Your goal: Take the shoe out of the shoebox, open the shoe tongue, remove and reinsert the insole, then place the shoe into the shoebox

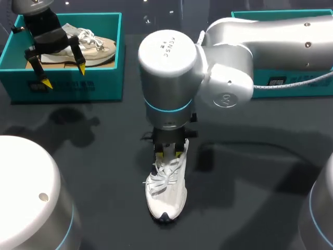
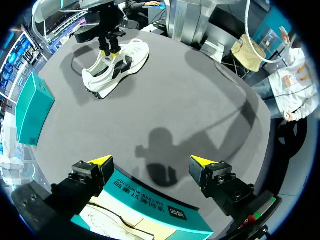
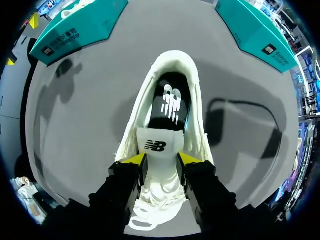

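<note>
A white shoe (image 1: 166, 187) lies on the dark table, toe toward the front edge. My right gripper (image 1: 167, 152) stands over its opening. In the right wrist view the gripper (image 3: 160, 160) is shut on the white tongue (image 3: 159, 147), a finger pressing each side. The black insole (image 3: 171, 102) shows inside the shoe ahead of it. My left gripper (image 1: 64, 76) hangs open over the front wall of the teal shoebox (image 1: 67, 86) at the back left. In the left wrist view its fingers (image 2: 102, 161) hold nothing, and the shoe (image 2: 117, 65) is far ahead.
Another pale shoe (image 1: 96, 47) lies inside the left shoebox. A second teal box (image 1: 291, 86) stands at the back right, partly behind my right arm. The table between the boxes and around the shoe is bare dark surface.
</note>
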